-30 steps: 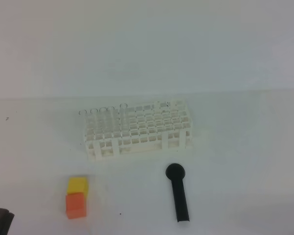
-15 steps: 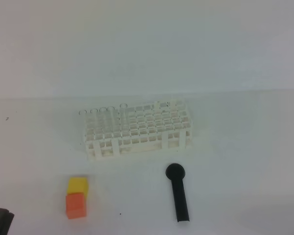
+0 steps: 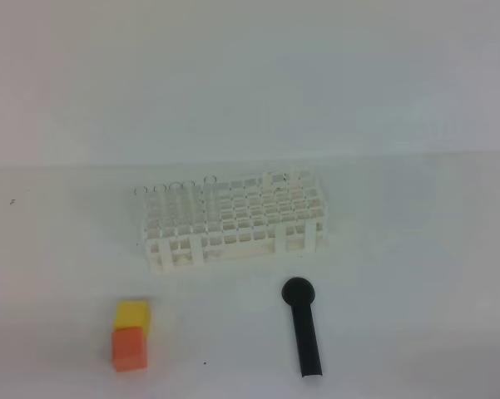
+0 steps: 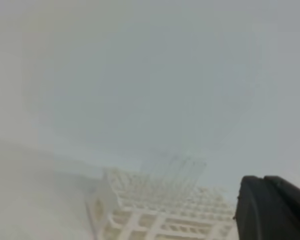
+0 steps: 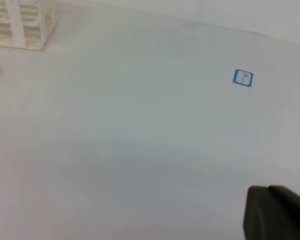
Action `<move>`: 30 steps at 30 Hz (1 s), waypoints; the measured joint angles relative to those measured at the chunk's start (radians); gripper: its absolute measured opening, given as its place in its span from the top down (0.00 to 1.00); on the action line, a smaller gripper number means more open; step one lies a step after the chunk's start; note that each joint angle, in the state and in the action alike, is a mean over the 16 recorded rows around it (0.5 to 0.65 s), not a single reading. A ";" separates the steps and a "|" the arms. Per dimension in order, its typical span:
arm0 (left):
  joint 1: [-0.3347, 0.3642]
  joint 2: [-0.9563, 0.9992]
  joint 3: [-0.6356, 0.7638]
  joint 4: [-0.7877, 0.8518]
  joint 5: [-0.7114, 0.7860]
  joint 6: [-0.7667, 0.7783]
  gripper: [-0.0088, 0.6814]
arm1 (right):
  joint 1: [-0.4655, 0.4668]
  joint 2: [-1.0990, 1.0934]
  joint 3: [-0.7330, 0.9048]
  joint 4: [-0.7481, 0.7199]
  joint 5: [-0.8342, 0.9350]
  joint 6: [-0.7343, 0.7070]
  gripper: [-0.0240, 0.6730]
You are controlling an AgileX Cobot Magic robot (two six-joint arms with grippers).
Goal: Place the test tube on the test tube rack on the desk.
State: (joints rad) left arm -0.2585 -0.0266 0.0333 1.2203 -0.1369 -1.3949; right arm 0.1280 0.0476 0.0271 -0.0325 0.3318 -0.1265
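Above the desk [image 5: 140,150], left hand [image 4: 272,210] closed near the test tube rack [image 4: 154,215], right hand [image 5: 274,212] closed, both empty

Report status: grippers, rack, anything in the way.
Both grippers shut, empty. Test tube rack upright on desk, clear tubes at its far-left end. Black tool and two blocks sit nearer, apart from it.

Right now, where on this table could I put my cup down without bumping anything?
The widest bare patch of the desk lies right of the test tube rack and the black handled tool, out to a small blue mark. The strip between the tool and the orange block with the yellow block is narrower.
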 joint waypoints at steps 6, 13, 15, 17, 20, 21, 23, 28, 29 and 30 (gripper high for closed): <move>0.000 0.000 0.000 -0.091 0.039 -0.230 0.99 | -0.001 0.000 0.000 0.000 0.000 0.000 0.97; 0.000 0.000 0.000 -0.204 0.066 -0.259 0.99 | -0.001 0.000 0.000 0.000 0.000 0.000 0.97; 0.000 0.000 0.000 -0.287 0.077 -0.187 0.99 | -0.001 0.000 0.000 0.000 0.000 0.000 0.97; 0.000 0.000 0.000 -0.396 0.091 -0.076 0.99 | -0.001 0.000 0.000 0.000 0.000 0.000 0.97; 0.000 0.000 0.000 -0.589 0.121 0.132 0.99 | -0.001 0.000 0.000 0.000 0.000 0.000 0.97; 0.000 0.000 0.000 -0.657 0.135 0.206 0.99 | -0.001 0.000 0.000 0.000 0.000 0.000 0.97; 0.000 0.000 0.000 -0.788 0.172 0.355 0.99 | -0.001 0.000 0.000 0.000 0.000 0.000 0.97; 0.000 0.000 0.000 -1.053 0.293 0.693 0.99 | -0.001 0.000 0.000 0.000 0.000 0.000 0.97; 0.000 0.000 -0.001 -1.089 0.315 0.743 0.99 | -0.001 0.000 0.000 0.000 0.001 0.000 0.97; 0.000 0.000 -0.001 -1.119 0.336 0.784 0.99 | -0.001 0.000 0.000 0.000 0.001 0.000 0.97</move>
State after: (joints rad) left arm -0.2585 -0.0266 0.0327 0.1015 0.1993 -0.6108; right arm 0.1271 0.0476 0.0271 -0.0325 0.3325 -0.1265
